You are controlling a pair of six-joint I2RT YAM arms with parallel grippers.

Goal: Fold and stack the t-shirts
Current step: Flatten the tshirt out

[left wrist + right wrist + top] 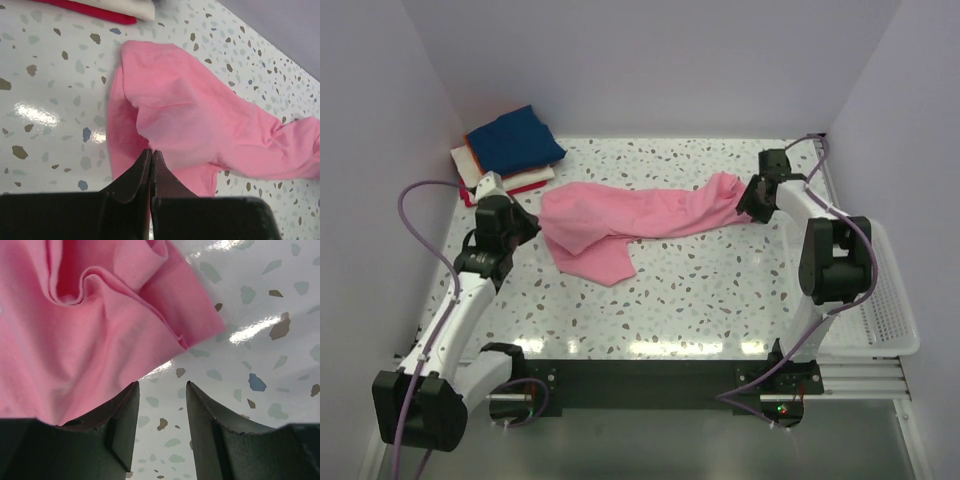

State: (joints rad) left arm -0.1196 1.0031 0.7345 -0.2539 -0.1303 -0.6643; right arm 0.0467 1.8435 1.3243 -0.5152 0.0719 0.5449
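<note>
Folded tees [512, 148] sit stacked at the bench's [720, 290] far-left corner; the pink tee [640, 215] lies unfolded, left gripper [531, 223] pinching it, right gripper [747, 200] released.

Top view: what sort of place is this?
Probably a robotics test booth: plain white walls box in a speckled table, left arm and right arm bolted at its near edge, a pink shirt between them.

Bare tabletop [720, 300] lies open before the pink shirt [640, 215]; folded stack [510, 150] crowds the far-left corner.
</note>
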